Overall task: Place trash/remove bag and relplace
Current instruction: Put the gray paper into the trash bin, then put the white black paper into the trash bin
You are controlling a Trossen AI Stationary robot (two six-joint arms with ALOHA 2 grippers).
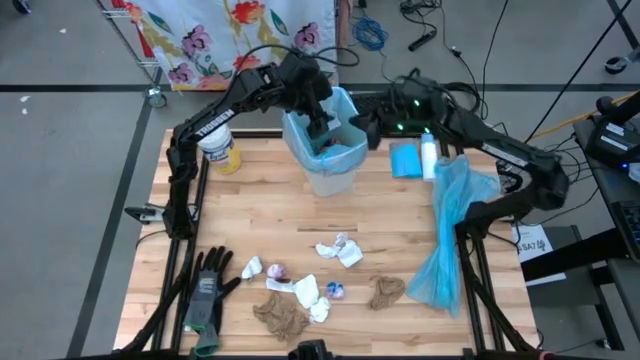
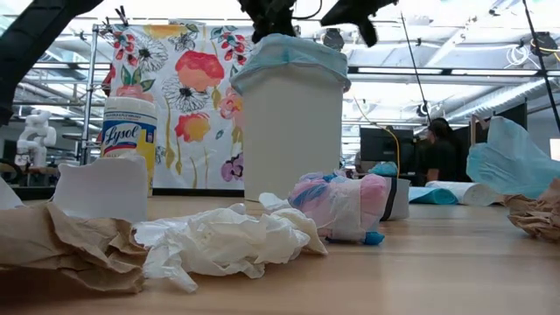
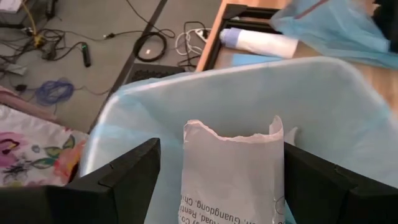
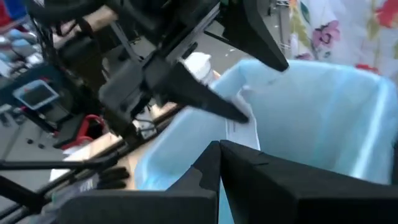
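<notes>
Left tool [image 1: 322, 128] over bin [image 1: 330, 172] mouth, fingers [image 3: 130, 177] spread wide, white printed paper piece [image 3: 233, 168] upright between them, directly above blue liner; cannot tell if touching. Right tool [image 1: 372, 130] clenched, empty, just beside bin rim. Remaining trash [image 1: 300, 295], crumpled brown and white scraps, scattered on desk [image 1: 400, 230] front, well apart from both tools.

Left hand [image 1: 322, 128] spread wide; right hand [image 1: 368, 125] closed.
</notes>
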